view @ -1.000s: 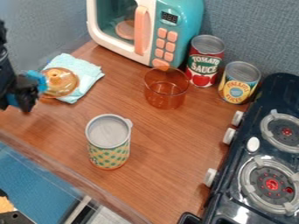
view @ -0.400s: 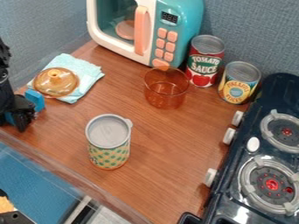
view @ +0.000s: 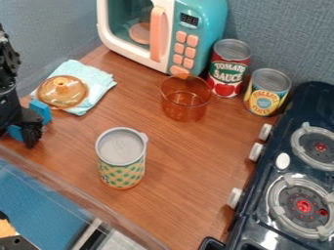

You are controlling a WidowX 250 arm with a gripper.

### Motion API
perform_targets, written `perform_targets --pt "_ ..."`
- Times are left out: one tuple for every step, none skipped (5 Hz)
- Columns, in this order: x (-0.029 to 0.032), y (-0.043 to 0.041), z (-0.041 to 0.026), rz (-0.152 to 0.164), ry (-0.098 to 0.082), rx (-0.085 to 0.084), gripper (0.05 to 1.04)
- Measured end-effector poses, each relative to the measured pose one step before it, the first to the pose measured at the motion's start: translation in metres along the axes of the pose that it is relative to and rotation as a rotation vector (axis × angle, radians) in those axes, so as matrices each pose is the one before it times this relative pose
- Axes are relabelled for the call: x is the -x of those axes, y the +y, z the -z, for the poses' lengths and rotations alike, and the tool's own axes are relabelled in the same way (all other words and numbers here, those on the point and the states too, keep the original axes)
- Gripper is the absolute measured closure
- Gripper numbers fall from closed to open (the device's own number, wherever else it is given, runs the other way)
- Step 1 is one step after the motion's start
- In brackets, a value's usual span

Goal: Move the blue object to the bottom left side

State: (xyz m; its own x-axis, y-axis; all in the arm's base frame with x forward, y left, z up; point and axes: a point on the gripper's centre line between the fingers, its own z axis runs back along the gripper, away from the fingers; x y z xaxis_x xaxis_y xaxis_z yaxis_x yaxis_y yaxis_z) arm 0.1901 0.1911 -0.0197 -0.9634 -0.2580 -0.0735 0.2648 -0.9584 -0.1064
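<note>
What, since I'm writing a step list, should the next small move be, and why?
I'd probably ease the open tool slightly toward the light blue cloth to grip it. It shows beside the tool at the counter's left side, under the amber lid; whether the tool already touches it, I can't tell.

One cam, above worktop (view: 179,200), looking down at a slant, fairly close; faces microwave (view: 214,31) + wall (view: 287,39) up top, stove (view: 258,222) at pic's R edge.

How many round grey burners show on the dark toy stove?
2: the back burner, upper right, and the front burner, nearer the camera. More may lie past the picture's right edge.
</note>
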Motion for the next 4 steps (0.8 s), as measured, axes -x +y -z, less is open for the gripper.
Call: perform_targets --pt "0.00366 0.00746 -0.00796 0.0050 0.0039 -0.0139 0.083" --pt "0.01468 0.00050 -0.02929 0.0108 0.0724 -0.0368 0.083" --pt "0.01669 -0.00386 -0.03401 -0.0106 0.1018 0.0316 0.083" --pt "0.00059 0.00007 -0.00062 0.0043 0.0011 0.0011 0.083"
